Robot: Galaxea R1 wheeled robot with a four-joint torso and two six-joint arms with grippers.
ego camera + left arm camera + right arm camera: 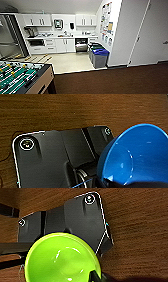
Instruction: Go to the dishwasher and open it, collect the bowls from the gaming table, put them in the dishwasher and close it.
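A blue bowl (140,154) hangs over the brown carpet in the left wrist view, and my left gripper (117,183) is shut on its rim. In the right wrist view a lime-green bowl (62,259) is held the same way, my right gripper (95,276) shut on its edge. The dishwasher (81,45) sits under the counter at the far side of the kitchenette, steel below and dark above; its door looks let down. The gaming table is in view at the lower left.
A table-football table (37,82) with a green field stands close at the lower left. Blue-lidded bins (100,58) line the kitchenette's right side by a white wall (120,37). Pale floor leads from the brown carpet (112,80) to the counter.
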